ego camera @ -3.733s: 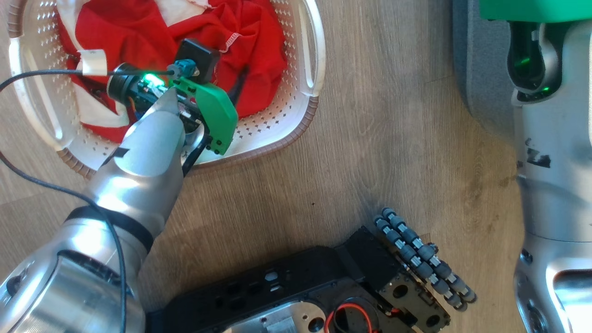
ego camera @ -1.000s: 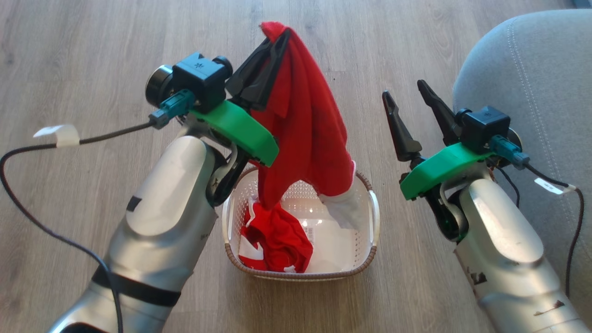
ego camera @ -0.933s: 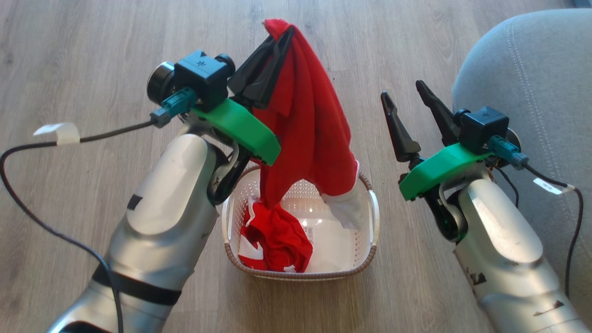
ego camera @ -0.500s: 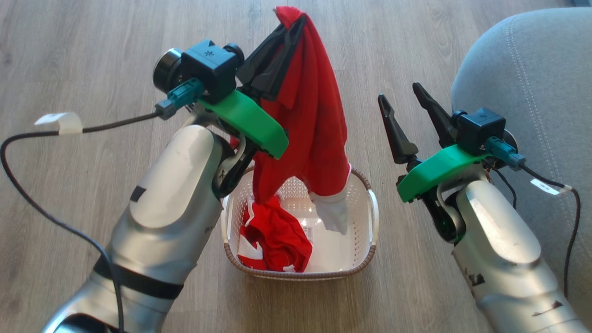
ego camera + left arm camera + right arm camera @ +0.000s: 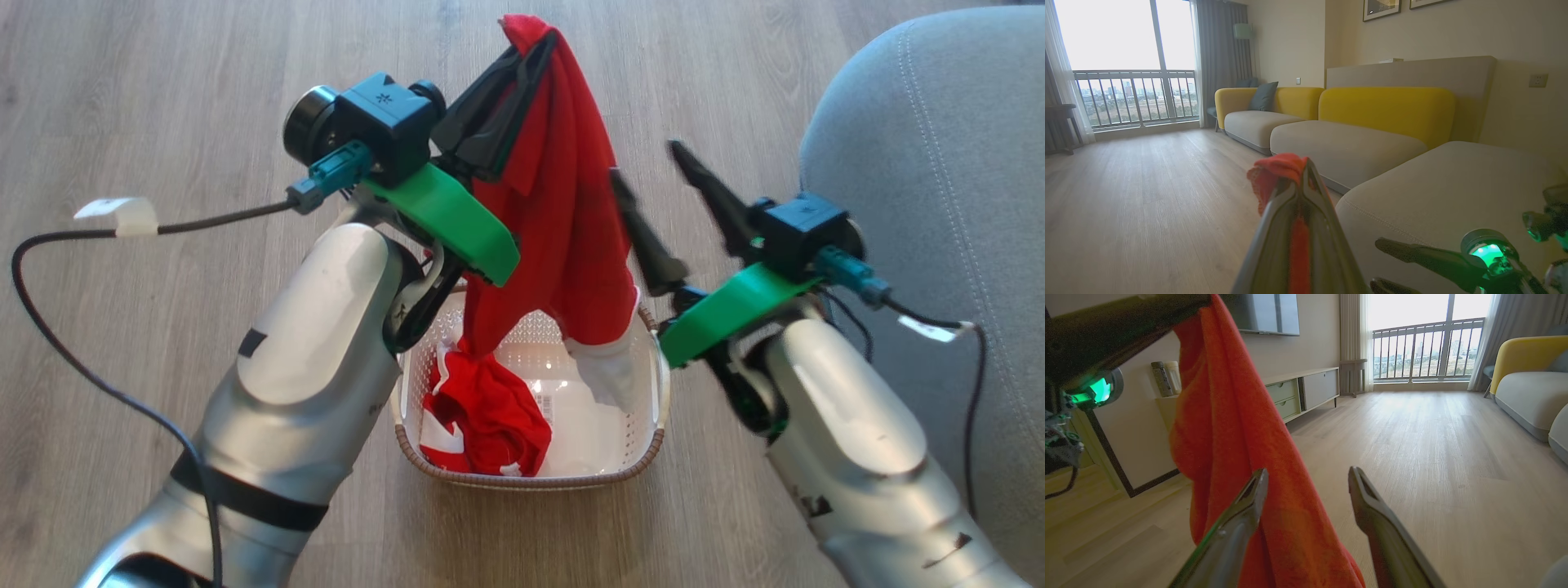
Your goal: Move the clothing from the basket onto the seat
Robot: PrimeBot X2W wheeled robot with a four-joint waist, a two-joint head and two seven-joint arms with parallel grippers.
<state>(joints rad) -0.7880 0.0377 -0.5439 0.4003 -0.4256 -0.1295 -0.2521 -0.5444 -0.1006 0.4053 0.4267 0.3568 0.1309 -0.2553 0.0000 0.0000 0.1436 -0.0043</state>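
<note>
**A:** What is the left gripper [image 5: 535,49] doing?

**B:** Its two dark fingers are clamped tight on the top of a red garment [image 5: 563,212], at about 12 o'clock in the head view. The cloth hangs straight down from the tips. Its white-trimmed lower end dangles over the opening of the basket [image 5: 526,480].

**A:** Where is the basket?

**B:** It is on the wooden floor [image 5: 163,98] at 6 o'clock, between the two arms. A second red garment [image 5: 490,416] with white patches lies bunched in its 9 o'clock half.

**A:** And the right gripper [image 5: 647,163]?

**B:** Its fingers are spread wide and grip nothing. It sits just at 3 o'clock of the hanging cloth. In the right wrist view one finger overlaps the fabric, but I cannot tell whether it touches.

**A:** And the seat [image 5: 939,163]?

**B:** It is a large grey cushion with pale stitching at 2 o'clock, beyond the right arm and apart from the basket.
</note>
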